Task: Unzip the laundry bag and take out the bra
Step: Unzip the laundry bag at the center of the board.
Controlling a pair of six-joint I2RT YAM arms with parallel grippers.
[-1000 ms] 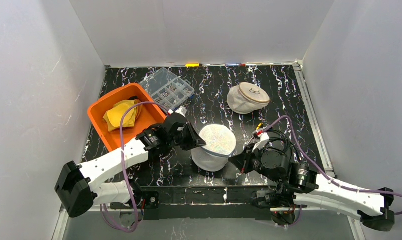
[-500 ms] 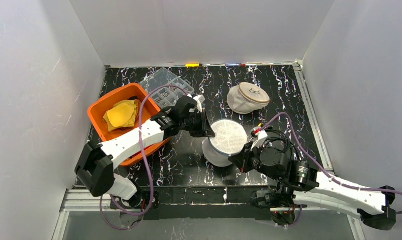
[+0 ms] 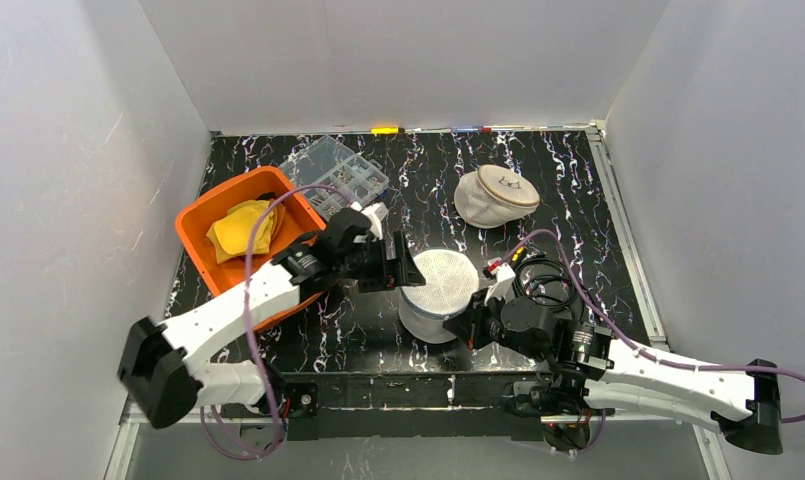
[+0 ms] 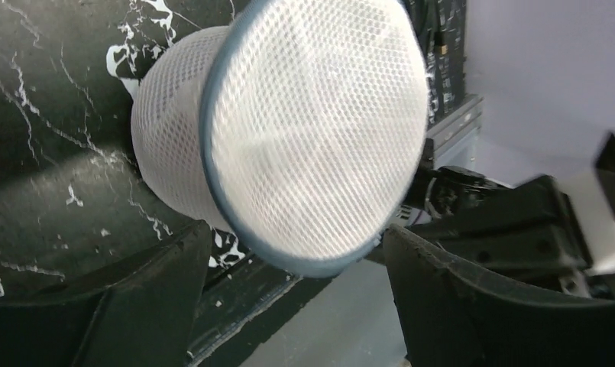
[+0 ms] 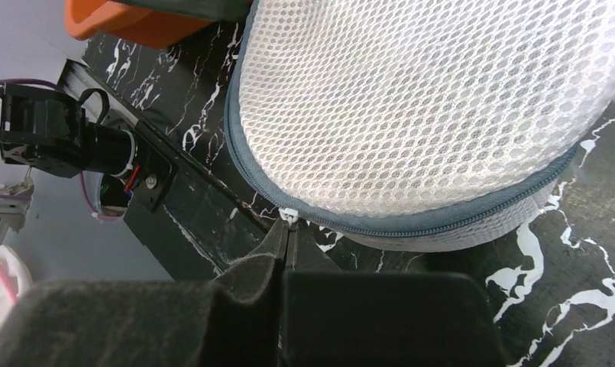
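Laundry bag: we see the white mesh laundry bag [image 3: 438, 290] near the middle of the tabletop [image 3: 568, 180], between the two arms, tipped so that its round face points up and toward the left arm.
Right claw: our right claw [image 5: 286, 233] is closed tight at the bag's near lower edge. Its tips are pinched on the small white zipper pull [image 5: 289, 215].
Left claw: our left claw [image 3: 413, 272] is spread wide beside the bag's left side. The bag's round face sits in front of the gap and nothing is gripped.
Zipper: the grey-blue zipper [image 5: 411, 222] runs around the rim. Every stretch we can see in the right wrist view looks closed.
Bra: we cannot make it out clearly. The left wrist view shows only a faint pale shape through the mesh, so we judge it is inside the bag.
Done: we have a hold on the pull, and that is all the pictures show.
Left to do: we judge nearly the whole job remains. The pull must be run around the rim, the bag opened and the bra lifted out.
Elsewhere: a second mesh bag [image 3: 493, 195] lies well apart at the back right. An orange bin [image 3: 200, 222] holding yellow cloth [image 3: 243, 228] and a clear organiser box [image 3: 338, 175] sit at the back left.
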